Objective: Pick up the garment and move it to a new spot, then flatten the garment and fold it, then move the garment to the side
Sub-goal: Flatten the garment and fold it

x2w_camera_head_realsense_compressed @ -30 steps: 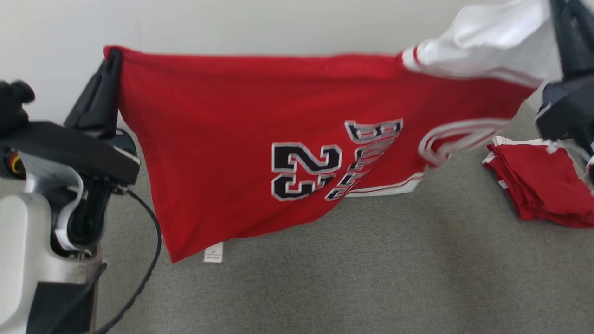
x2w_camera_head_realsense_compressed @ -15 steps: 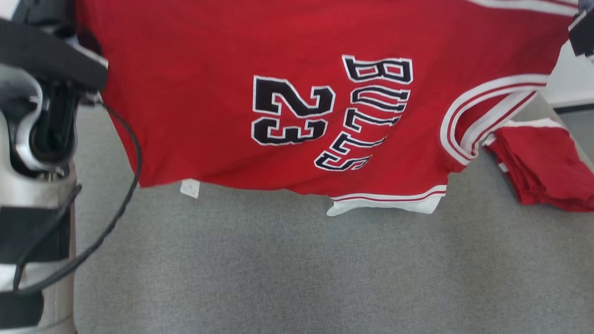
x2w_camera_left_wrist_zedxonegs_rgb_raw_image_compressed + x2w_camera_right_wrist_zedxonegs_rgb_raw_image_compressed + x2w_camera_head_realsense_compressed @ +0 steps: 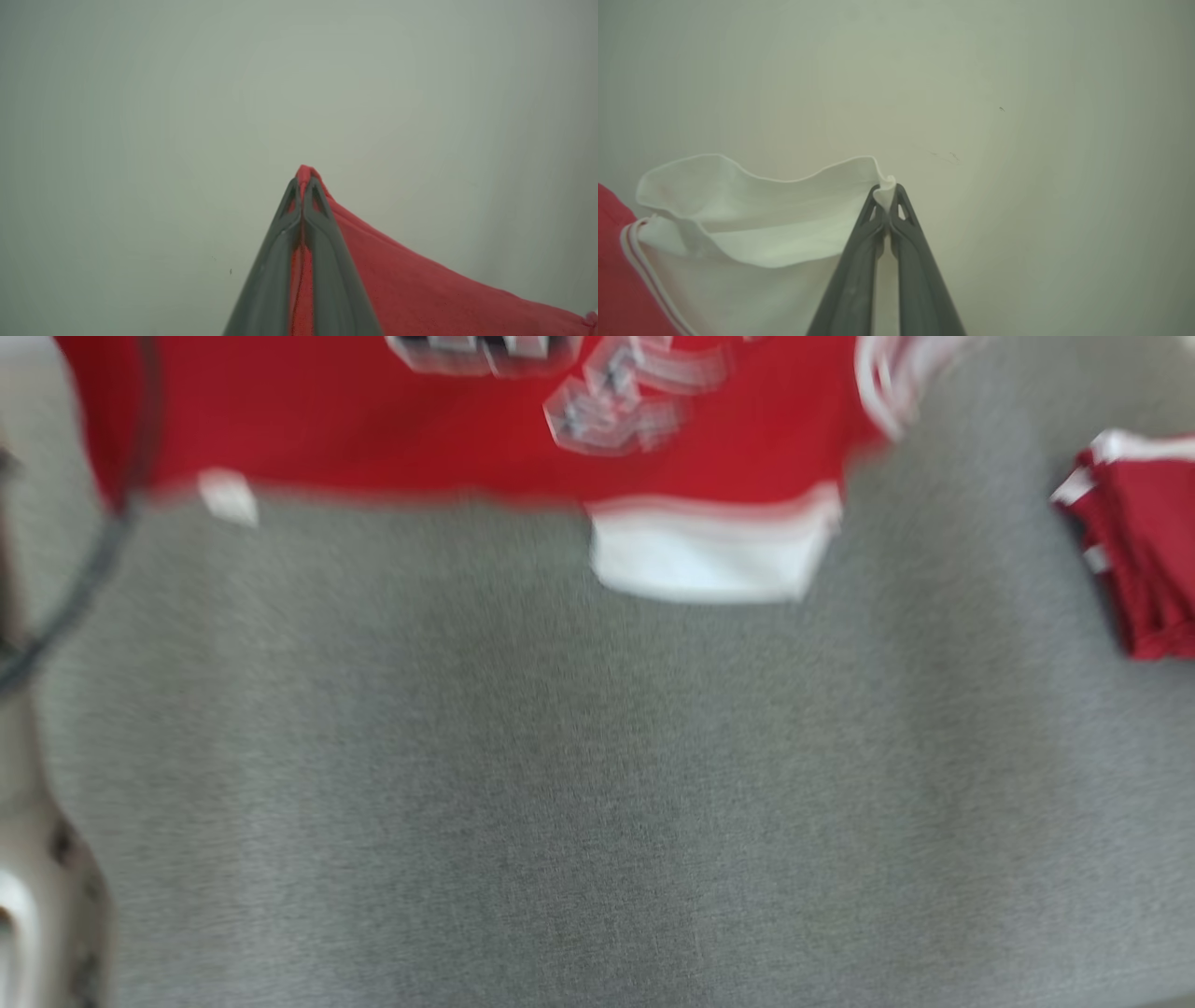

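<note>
Head view, v. blurred: garment [image 3: 373, 429], a red jersey w/ black-and-white lettering, hangs across the 12 o'clock edge, spanning approx 10 to 1 o'clock. Lower hem is lifted over the grey bench [image 3: 579, 784]; can't tell if any of it touches. White panel [image 3: 709, 555] w/ striped trim droops below the hem just right of 12. Small white tag [image 3: 227, 497] dangles at the hem toward 10-11 o'clock. Lettering too smeared to read.

Folded red stack [image 3: 1139, 551] w/ white trim lies on the bench at 2-3 o'clock, well apart from the hanging jersey. Dark cable [image 3: 93, 560] curves down the 9-10 o'clock side; pale robot body at 7-8 o'clock edge.

L wrist view: left pincer [image 3: 303, 186] is clamped tight on a red corner of the jersey; a nub of cloth pokes out past the tips at 12, more red shows between the fingers, rest of the fabric falls away taut toward 4 o'clock. Plain pale wall [image 3: 140, 116] behind.

R wrist view: right pincer [image 3: 887, 191] is pinched closed on the white edge of the jersey, a small fold of cloth at the tips. White fabric billows off toward 9 o'clock; red w/ striped trim at 8 o'clock edge. Same pale wall behind.
</note>
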Available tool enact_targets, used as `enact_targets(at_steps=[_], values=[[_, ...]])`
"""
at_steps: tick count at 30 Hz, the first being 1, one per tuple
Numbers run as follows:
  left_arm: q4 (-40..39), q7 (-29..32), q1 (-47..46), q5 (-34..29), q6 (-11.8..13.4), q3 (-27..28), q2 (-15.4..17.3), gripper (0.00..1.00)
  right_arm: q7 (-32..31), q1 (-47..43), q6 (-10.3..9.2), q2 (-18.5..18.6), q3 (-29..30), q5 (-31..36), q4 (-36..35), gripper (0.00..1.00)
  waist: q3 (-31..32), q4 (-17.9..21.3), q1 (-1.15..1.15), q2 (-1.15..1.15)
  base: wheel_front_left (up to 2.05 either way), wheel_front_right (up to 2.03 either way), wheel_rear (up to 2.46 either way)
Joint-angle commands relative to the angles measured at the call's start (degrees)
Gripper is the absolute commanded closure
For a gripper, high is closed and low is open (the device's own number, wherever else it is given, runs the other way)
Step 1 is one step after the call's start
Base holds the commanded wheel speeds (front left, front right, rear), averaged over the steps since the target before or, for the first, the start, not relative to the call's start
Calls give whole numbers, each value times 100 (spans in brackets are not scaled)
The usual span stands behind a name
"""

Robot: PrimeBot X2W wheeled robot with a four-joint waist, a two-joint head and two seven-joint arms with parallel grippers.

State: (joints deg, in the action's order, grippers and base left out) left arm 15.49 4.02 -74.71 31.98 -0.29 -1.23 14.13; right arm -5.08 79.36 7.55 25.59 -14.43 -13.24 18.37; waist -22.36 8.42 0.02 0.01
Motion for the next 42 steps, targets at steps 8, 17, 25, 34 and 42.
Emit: enact_targets(at_steps=[8,17,25,34,42], values=[[210,-1247,-1054,-391,104,222,192,100,1363,1032,-16,-600,1132,1177,423,100,-1400,311,-2,-1,0,0,0],[331,-1865,-1197,-497,-116,455,330,100,2003,1015,-16,-866,1553,2082,0,100,-1822,391,-2,-1,0,0,0],[296,-1921,-305,-599,-442,636,205,100,2027,20,-16,-864,1040,2040,-568,100,-1995,366,-2,-1,0,0,0],[252,-1908,1194,-329,-683,404,198,100,1981,-1302,-16,-401,506,1382,-809,100,-1500,107,-2,-1,0,0,0],[183,-1275,2608,608,-712,-535,435,100,1156,-2616,-16,-170,-37,460,-1036,100,-687,-10,-2,-1,0,0,0]])
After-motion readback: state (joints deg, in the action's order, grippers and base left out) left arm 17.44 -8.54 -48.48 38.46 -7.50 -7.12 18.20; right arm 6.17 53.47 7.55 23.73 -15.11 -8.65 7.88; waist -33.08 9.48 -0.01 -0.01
